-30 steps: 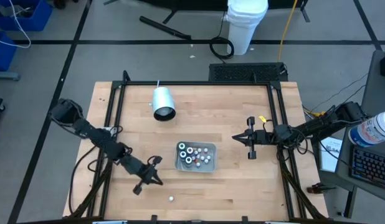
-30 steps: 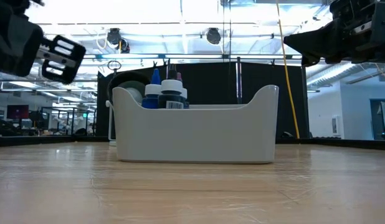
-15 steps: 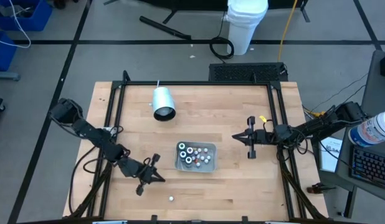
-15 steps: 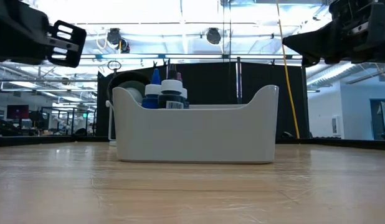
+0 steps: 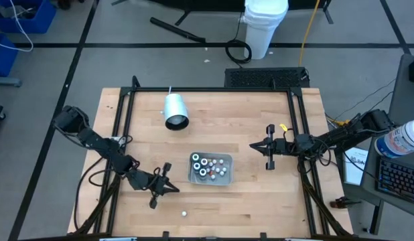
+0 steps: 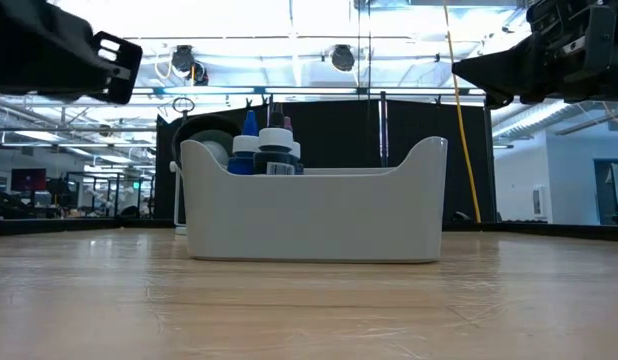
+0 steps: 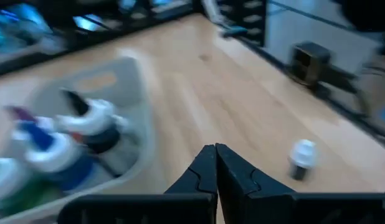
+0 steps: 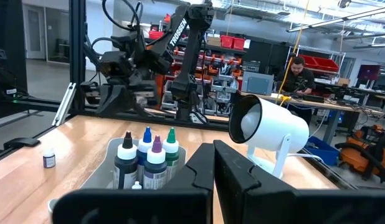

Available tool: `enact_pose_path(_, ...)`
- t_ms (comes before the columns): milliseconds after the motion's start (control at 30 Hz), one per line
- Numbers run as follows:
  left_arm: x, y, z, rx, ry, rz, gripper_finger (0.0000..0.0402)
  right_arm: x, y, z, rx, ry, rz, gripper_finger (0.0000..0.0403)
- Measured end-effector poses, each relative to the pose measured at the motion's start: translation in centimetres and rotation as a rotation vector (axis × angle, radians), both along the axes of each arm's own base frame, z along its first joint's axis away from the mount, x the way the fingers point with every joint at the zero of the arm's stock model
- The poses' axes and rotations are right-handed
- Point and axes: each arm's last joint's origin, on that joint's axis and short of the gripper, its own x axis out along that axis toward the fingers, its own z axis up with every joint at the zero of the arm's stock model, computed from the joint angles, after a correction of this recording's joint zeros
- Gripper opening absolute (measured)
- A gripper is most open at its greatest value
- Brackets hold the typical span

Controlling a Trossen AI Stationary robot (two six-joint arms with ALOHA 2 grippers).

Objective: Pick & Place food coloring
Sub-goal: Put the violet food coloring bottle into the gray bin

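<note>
A: Left to right. Left gripper hangs over the desk just left of the tray, jaws pinched fully together, nothing in them. The stray bottle sits alone near the front edge, a little beyond the tip.

B: Risk there?

A: Jaws are shut. If it drops on the bottle like that it'll just knock it over or roll it off the front edge. It has to open first. The thing is tiny and light, so an off-centre pinch would probably squirt it out sideways.

B: Orientation?

A: In the left wrist view the stray bottle stands upright, whitish cap up, dark body on the desk. Long axis vertical. Side pinch on the body looks right.

B: The rest of the food coloring?

A: Already in the tray, mid desk. All upright, nozzles up, packed close. Second risk: a drop-in bumps the neighbours and tips them.

B: Right side?

A: Right gripper waits to the right of the tray, well apart from it, jaws closed and empty. The white lamp stands at the back, out of the way.
</note>
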Motion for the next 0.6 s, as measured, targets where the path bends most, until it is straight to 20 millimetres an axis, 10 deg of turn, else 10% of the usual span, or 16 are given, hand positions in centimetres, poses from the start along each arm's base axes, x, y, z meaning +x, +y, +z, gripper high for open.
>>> enact_pose_path(300, 0.4, 0.3, 0.8, -0.001, -0.089, 0.209, 0.0053, 0.0, 0.0, 0.2, 0.024, -0.019, 0.003, 0.0000)
enact_pose_path(600, 3.4, -4.4, 4.3, 0.032, 0.153, 0.124, 0.0142, 0.0, 0.0, 0.2, 0.071, -0.026, 0.011, 0.0000)
